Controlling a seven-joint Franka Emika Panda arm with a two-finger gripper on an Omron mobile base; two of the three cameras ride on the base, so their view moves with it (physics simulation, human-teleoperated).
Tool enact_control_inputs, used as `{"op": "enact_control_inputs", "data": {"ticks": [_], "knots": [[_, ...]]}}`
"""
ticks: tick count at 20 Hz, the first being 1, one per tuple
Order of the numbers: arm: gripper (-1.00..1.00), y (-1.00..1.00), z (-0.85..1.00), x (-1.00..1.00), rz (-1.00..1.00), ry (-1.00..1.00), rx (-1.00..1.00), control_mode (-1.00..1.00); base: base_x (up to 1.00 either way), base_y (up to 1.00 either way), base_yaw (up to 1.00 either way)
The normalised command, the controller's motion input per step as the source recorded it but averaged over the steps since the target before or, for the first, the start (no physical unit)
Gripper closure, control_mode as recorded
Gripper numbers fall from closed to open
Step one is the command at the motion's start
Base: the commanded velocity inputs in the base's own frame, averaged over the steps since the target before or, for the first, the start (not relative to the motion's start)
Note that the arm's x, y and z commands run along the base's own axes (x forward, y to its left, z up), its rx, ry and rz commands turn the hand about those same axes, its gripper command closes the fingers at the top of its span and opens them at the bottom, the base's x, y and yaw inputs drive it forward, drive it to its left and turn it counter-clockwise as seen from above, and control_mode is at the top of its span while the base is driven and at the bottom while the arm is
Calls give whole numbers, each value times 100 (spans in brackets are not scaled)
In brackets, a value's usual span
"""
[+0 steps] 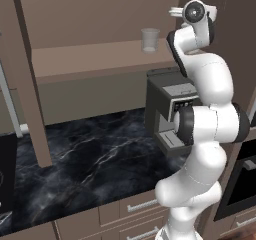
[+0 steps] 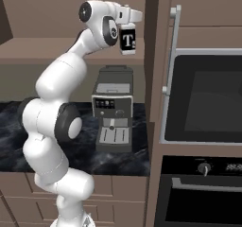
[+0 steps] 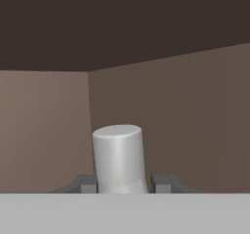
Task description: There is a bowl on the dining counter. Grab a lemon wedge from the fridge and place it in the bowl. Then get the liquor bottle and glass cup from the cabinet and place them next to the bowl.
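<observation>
The hand [image 3: 122, 183] is seen in the hand view at bottom centre, its two dark finger tips [image 3: 87, 183] set against either side of the liquor bottle's [image 3: 119, 157] grey cylindrical top; the hand is closed on the bottle. The cap is smooth, matte and round, with a flat upper face. Behind it, plain brown cabinet walls [image 3: 185, 121] meet in a corner, under a darker ceiling panel.

In the right base view the hand is found at upper centre, at the cabinet opening, with a white bottle body bearing a black label marked "T" just below the wrist. The white arm [image 2: 56, 103], with glossy rounded links and dark joints, rises from the lower left.

In the left base view the glass cup [image 1: 149, 39] stands upright on the cabinet shelf [image 1: 90, 56] at upper centre, translucent and slightly tapered, apart from the arm to its right. The shelf is flat, matte and brown.

Below, a boxy grey coffee machine [image 2: 113, 110] with a dark control panel and a ribbed drip tray sits on the worktop [image 1: 95, 159], which is black marble with white veining and a glossy finish. Brown drawers with metal bar handles [image 1: 141, 205] are set under the worktop. At the right of the right base view, a built-in oven [image 2: 208, 98] with dark glass and a vertical silver handle is mounted in a brown column.
</observation>
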Motion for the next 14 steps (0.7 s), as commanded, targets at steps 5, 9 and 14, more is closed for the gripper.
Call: {"op": "enact_control_inputs", "data": {"ticks": [5, 9, 14], "knots": [[100, 0, 0, 0, 0, 1, 0, -100, 0, 0, 0], [100, 0, 0, 0, 0, 0, 0, -100, 0, 0, 0], [100, 0, -1, 0, 0, -5, 0, -100, 0, 0, 0]]}}
